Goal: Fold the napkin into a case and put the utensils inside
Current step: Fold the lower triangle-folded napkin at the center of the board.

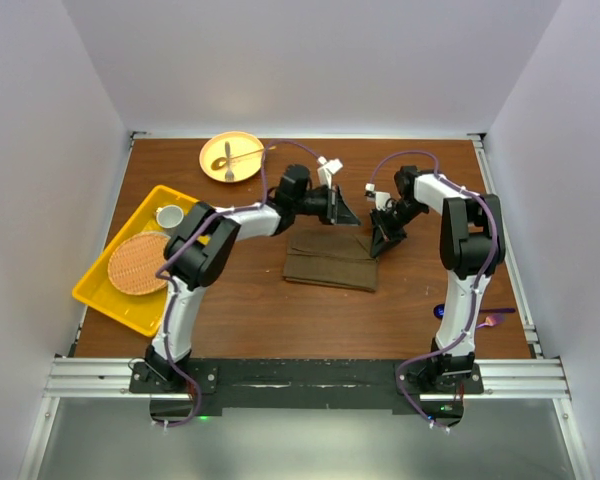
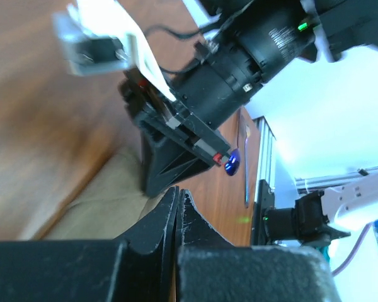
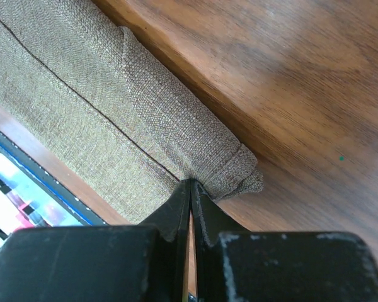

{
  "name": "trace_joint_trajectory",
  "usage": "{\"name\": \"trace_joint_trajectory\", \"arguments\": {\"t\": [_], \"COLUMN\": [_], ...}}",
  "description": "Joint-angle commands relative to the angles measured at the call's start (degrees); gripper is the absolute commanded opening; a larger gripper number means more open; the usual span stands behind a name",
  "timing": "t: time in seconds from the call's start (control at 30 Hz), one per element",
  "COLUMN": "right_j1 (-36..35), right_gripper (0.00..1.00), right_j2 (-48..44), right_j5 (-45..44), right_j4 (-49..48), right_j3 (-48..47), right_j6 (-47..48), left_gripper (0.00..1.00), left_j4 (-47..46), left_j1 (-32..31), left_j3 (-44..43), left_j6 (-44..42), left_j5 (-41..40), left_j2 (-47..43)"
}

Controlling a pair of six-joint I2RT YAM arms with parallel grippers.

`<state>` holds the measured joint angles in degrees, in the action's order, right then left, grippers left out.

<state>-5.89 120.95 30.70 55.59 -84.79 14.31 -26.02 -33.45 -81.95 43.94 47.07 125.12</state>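
The olive-brown napkin (image 1: 330, 259) lies folded into a long flat rectangle at the table's middle. My right gripper (image 1: 383, 243) is at the middle of its right edge. In the right wrist view its jaws (image 3: 190, 184) are shut, pinching the bunched cloth (image 3: 113, 107) at the very tips. My left gripper (image 1: 346, 212) is shut with nothing seen between its jaws (image 2: 178, 195), just above the napkin's far edge (image 2: 107, 201). A glossy blue spoon (image 1: 442, 310) lies at the near right and also shows in the left wrist view (image 2: 232, 165). Another utensil (image 1: 227, 157) lies on the yellow plate (image 1: 212, 168).
A yellow tray (image 1: 120, 312) at the left holds a round woven mat (image 1: 138, 263) and a white cup (image 1: 168, 215). The plate sits at the far left of the table. The two grippers are close together near the napkin's right end.
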Motion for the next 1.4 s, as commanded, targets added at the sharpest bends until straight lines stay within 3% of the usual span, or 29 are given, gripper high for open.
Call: {"name": "trace_joint_trajectory", "arguments": {"t": [0.0,0.37,0.67,0.97,1.13,1.27,1.37], "right_j1": [0.8,0.7,0.7,0.8,2.1,3.4,3.5], "right_gripper": [0.01,0.0,0.0,0.02,0.21,0.23,0.22], "right_j2": [-0.1,-2.1,-5.1,-3.9,-4.7,-4.9,-5.5], "right_j5": [-8.0,-6.3,-4.8,-3.2,6.3,18.1,21.5], "right_j4": [-11.2,-13.8,-12.1,-9.5,-0.3,5.9,6.0], "right_j3": [1.3,4.1,3.1,3.6,-2.2,-10.4,-12.9], "right_j6": [4.1,5.0,5.6,6.8,7.1,5.2,2.0], "left_gripper": [0.0,0.0,0.0,0.0,0.0,0.0,0.0], "left_j4": [-0.6,2.1,17.3,8.5,11.2,12.4,13.0], "left_j1": [-1.5,-3.5,-3.6,-3.3,-3.5,-3.6,-3.7], "left_j3": [-3.6,-8.8,-11.3,-6.5,-6.9,-6.4,-6.0], "left_j6": [4.8,7.5,0.4,0.4,-3.0,-5.4,-6.2], "left_j5": [-4.4,-6.9,-10.5,-7.9,-10.3,-12.0,-12.7], "left_j2": [5.8,11.7,14.4,11.6,11.8,11.2,11.1]}}
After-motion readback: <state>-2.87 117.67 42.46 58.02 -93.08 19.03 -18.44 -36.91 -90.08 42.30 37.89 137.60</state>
